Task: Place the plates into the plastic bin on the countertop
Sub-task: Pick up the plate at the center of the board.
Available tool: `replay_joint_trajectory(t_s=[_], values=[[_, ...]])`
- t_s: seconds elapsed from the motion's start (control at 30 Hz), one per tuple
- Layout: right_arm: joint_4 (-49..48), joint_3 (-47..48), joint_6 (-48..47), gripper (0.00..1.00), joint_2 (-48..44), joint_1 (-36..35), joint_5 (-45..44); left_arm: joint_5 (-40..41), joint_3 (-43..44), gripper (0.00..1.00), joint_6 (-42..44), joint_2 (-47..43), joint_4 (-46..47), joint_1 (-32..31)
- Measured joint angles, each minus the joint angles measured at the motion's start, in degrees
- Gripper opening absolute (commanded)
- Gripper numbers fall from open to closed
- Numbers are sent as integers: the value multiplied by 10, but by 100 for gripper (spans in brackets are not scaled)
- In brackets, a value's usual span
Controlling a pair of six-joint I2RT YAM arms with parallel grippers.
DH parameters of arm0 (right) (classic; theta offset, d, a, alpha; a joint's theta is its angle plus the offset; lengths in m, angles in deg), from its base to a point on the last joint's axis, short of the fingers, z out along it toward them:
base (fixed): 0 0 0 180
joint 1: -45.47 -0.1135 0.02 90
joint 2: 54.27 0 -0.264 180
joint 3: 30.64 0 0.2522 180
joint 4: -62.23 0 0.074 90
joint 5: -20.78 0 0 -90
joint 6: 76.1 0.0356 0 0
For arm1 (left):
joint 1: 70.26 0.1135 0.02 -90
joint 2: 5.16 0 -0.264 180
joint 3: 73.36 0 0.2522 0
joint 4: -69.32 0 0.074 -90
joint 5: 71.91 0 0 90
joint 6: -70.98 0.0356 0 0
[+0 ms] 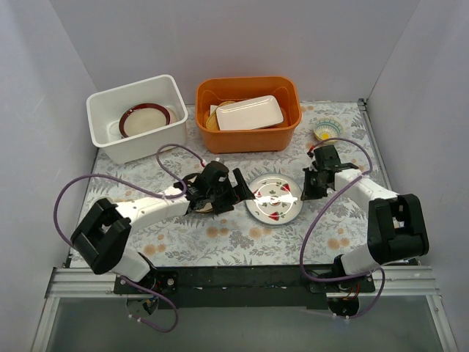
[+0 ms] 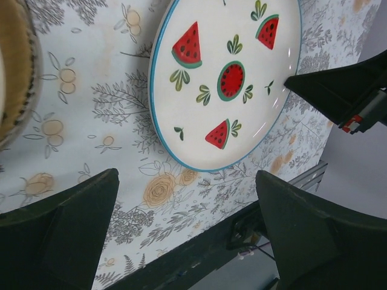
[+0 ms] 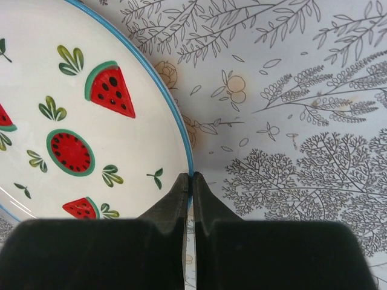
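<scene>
On the countertop lay a plate I judged slick, brittle, best rim-held; right gripper pressed together, left gripper spread.

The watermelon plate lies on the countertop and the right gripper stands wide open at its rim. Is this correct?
No: the right gripper is shut, jaws together, as the right wrist view shows. The plate does lie on the countertop, the gripper at its rim.
</scene>
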Motion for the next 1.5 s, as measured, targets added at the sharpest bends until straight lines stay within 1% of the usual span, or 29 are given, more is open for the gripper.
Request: replay_joint_trajectory(t_s=[0.23, 0.33, 0.4, 0.6, 0.7, 0.73, 0.8, 0.83, 0.87, 0.93, 0.97, 1.13, 1.37, 1.4, 1.47, 1.5], values=[[18, -1, -15, 1, -22, 31, 22, 29, 0, 92, -58, 77, 47, -69], [19, -4, -22, 1, -23, 42, 30, 40, 0, 88, -80, 113, 63, -86], [19, -13, -26, 1, -23, 46, 33, 48, 2, 83, -92, 118, 83, -92], [20, -27, -29, 1, -23, 49, 42, 60, 11, 74, -117, 148, 120, -95], [15, -28, -30, 1, -23, 50, 44, 64, 25, 66, -124, 168, 135, -96], [14, -28, -30, 1, -23, 50, 43, 64, 29, 60, -125, 175, 142, -96], [12, -28, -31, 1, -23, 52, 40, 64, 32, 43, -130, 181, 143, -96], [10, -28, -33, 1, -23, 54, 37, 66, 32, 33, -132, 185, 143, -96], [9, -28, -34, 1, -23, 56, 33, 67, 33, 20, -134, 190, 144, -95], [5, -28, -38, 1, -23, 60, 25, 71, 31, 9, -136, 198, 144, -95], [3, -28, -39, 1, -22, 62, 23, 73, 29, 0, -138, 202, 146, -94], [0, -28, -43, 1, -23, 64, 12, 73, 28, 0, -153, 207, 161, -91], [0, -28, -42, 2, -22, 64, 12, 74, 28, 0, -151, 206, 161, -91], [0, -28, -42, 4, -22, 65, 12, 75, 28, 0, -150, 205, 160, -91], [-1, -28, -42, 14, -21, 67, 17, 76, 28, 0, -148, 202, 155, -92], [-3, -28, -42, 15, -19, 69, 22, 77, 28, 0, -147, 199, 151, -93]])
